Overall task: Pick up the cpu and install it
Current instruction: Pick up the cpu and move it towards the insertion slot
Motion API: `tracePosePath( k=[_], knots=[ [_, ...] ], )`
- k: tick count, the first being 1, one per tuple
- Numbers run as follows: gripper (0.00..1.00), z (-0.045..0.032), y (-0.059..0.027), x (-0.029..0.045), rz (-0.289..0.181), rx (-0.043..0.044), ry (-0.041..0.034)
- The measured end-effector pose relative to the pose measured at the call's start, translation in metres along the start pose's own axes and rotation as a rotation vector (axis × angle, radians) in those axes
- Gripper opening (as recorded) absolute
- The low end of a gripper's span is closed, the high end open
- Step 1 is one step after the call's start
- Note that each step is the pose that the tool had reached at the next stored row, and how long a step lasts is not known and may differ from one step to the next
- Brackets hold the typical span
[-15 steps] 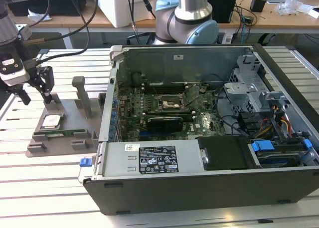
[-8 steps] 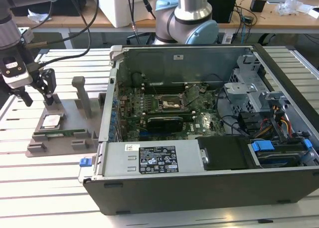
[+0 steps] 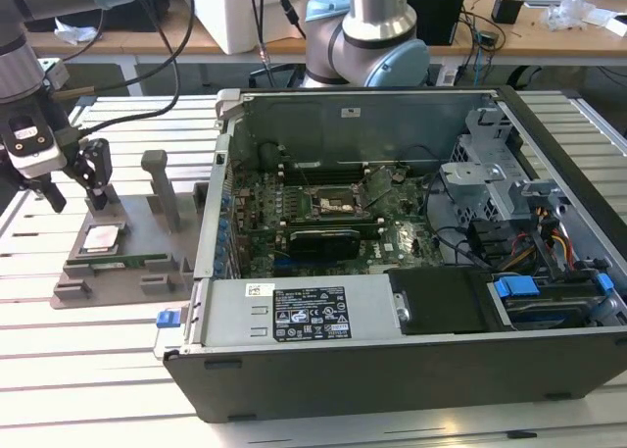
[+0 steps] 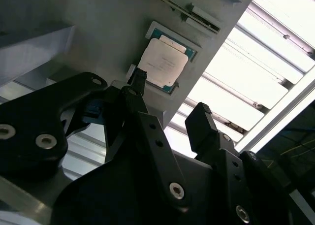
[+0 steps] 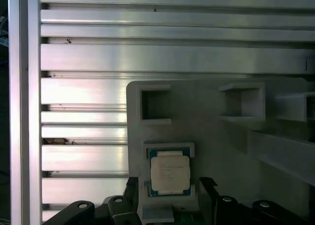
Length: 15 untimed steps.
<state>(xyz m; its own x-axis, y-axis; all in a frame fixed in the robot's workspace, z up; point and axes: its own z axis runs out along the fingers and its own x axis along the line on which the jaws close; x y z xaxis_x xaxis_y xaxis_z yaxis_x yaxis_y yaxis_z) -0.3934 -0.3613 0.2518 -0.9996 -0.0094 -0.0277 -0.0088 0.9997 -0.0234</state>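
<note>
Open computer case (image 3: 411,370) lying on a slatted metal table (image 3: 88,370), grey holder tray (image 3: 147,234) sitting just beside the case on the exterior view's left, gripper (image 4: 169,93) hovering over the tray with fingers spread apart, cpu (image 5: 170,174) resting flat in its recess, side edges clear of both fingertips.

The gripper (image 3: 72,181) is seen over the grey holder tray (image 3: 137,234) at the exterior view's left, its fingers (image 3: 96,169) spread apart, and the cpu (image 3: 101,238) is laid in this tray below it. An opened computer case (image 3: 392,370) is placed beside the tray.
</note>
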Motion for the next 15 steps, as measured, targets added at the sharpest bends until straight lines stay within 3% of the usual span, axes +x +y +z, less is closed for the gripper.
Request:
tracePosePath(
  k=[15],
  knots=[
    [0.60,0.0148,0.0003,0.0004,0.000,0.0000,0.0000]
  ],
)
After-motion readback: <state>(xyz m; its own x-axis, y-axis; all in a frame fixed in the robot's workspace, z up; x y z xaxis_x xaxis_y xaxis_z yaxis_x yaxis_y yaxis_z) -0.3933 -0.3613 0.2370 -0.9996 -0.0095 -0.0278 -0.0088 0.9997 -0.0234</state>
